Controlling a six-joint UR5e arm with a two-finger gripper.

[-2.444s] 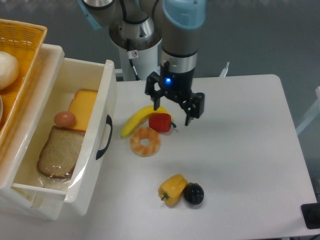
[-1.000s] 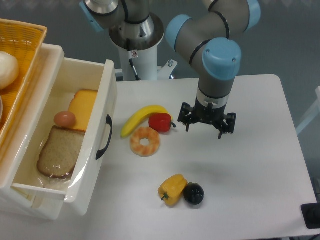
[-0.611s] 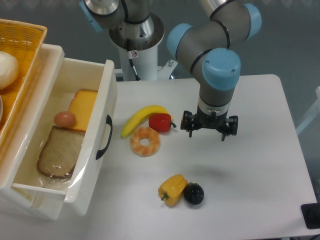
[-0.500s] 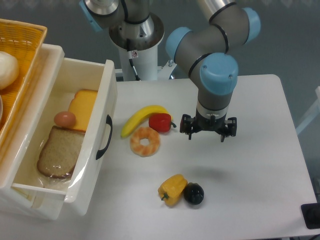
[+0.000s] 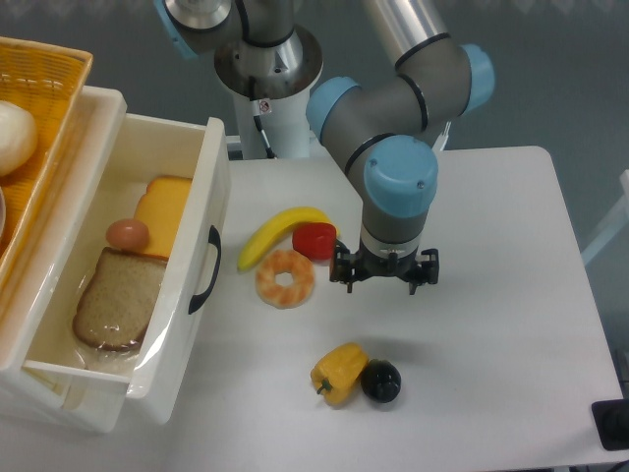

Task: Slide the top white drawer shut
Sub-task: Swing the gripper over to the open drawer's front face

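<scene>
The top white drawer (image 5: 185,305) stands pulled out at the left, with a black arched handle (image 5: 204,269) on its front. Inside lie a bread slice (image 5: 116,300), a cheese slice (image 5: 165,210) and a brown egg (image 5: 127,234). My gripper (image 5: 383,278) hangs open and empty above the table, well to the right of the drawer front, just right of a ring-shaped pastry (image 5: 286,278). The lower drawer is hidden.
A banana (image 5: 275,232) and a red pepper (image 5: 314,240) lie between the drawer and my gripper. A yellow pepper (image 5: 338,372) and a black round fruit (image 5: 380,381) lie nearer the front. A yellow wicker basket (image 5: 39,108) sits on top at far left.
The gripper has moved from over the banana and red pepper out to the right, then back left and forward. It stays open. The drawer has not moved.
</scene>
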